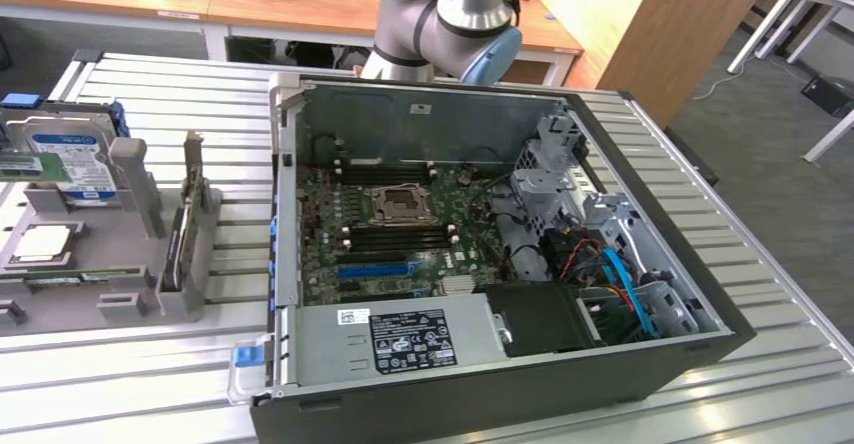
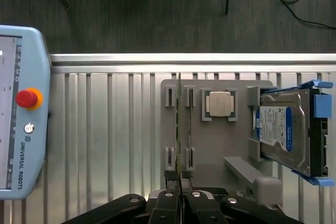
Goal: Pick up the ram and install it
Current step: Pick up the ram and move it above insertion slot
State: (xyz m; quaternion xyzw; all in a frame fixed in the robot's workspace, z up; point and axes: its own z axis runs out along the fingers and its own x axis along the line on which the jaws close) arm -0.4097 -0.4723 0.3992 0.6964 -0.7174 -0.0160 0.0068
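On the ribbed metal surface point(image 1: 747, 264), wooden desks point(image 1: 267, 9) behind, lies an open computer case point(image 1: 441, 404), with a grey holder point(image 1: 60, 309) at its 9 o'clock. The fingers point(image 2: 172, 184) are clenched on the ram point(image 2: 179, 124), which is held edge-on in the air above the holder. Their bases are cut off.

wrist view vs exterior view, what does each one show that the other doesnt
Wrist view adds the teach pendant with its red stop button, and the shut claw. Exterior view adds the arm, the open computer case, its motherboard, the power supply and wooden desks behind. Both show the slatted metal table, the grey holder, the ram held above it, the processor chip and the hard drive.
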